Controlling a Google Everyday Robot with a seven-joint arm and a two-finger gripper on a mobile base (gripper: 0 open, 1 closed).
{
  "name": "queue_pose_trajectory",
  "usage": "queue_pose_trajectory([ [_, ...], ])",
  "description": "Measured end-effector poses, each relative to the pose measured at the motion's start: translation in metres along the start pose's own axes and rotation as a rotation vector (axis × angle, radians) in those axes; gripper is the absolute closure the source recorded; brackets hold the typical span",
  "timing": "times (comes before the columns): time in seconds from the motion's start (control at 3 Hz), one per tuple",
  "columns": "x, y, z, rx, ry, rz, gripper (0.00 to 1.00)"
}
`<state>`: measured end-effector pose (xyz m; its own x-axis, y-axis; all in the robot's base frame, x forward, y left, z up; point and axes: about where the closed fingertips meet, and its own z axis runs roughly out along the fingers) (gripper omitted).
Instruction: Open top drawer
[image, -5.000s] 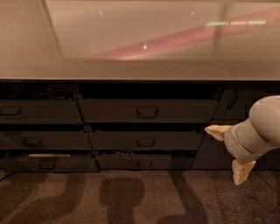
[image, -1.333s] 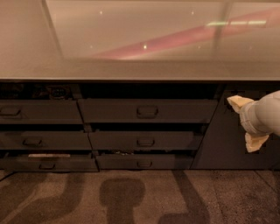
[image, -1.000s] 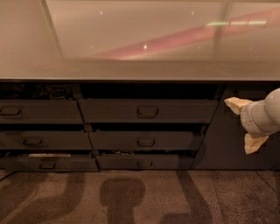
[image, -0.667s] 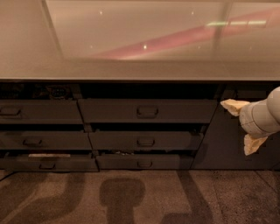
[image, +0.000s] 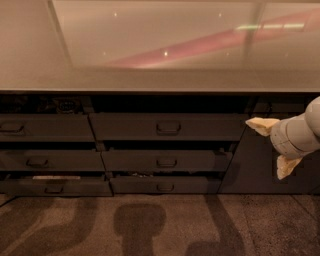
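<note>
The top drawer (image: 168, 127) is a wide dark front with one central loop handle (image: 168, 128), just under the pale counter. It stands a little forward, with a dark gap above it. My gripper (image: 273, 146) is at the right edge of the view, to the right of the drawer's end and clear of the handle. Its two pale fingers are spread apart, one up (image: 262, 124) and one down (image: 286, 166), with nothing between them.
Two shallower drawers (image: 166, 161) (image: 162, 185) lie below the top one. Three more drawer fronts (image: 45, 128) stack at the left. A plain dark cabinet panel (image: 260, 165) sits behind the gripper. The glossy counter (image: 160, 45) overhangs above; speckled floor (image: 160, 225) lies below.
The gripper has crept left toward the right end of the top drawer over the last second. The drawers have not moved.
</note>
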<state>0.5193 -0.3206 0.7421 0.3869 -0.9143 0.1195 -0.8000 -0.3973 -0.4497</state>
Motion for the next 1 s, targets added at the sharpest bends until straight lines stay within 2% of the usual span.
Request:
queue_pose_trajectory([
  [0.33,0.0,0.0,0.0,0.0,0.0,0.0,0.0],
  [0.67,0.022,-0.022,0.009,0.081,0.026,0.045,0.0],
  [1.0,0.061,-0.059,0.043,0.127,0.024,0.088,0.0],
])
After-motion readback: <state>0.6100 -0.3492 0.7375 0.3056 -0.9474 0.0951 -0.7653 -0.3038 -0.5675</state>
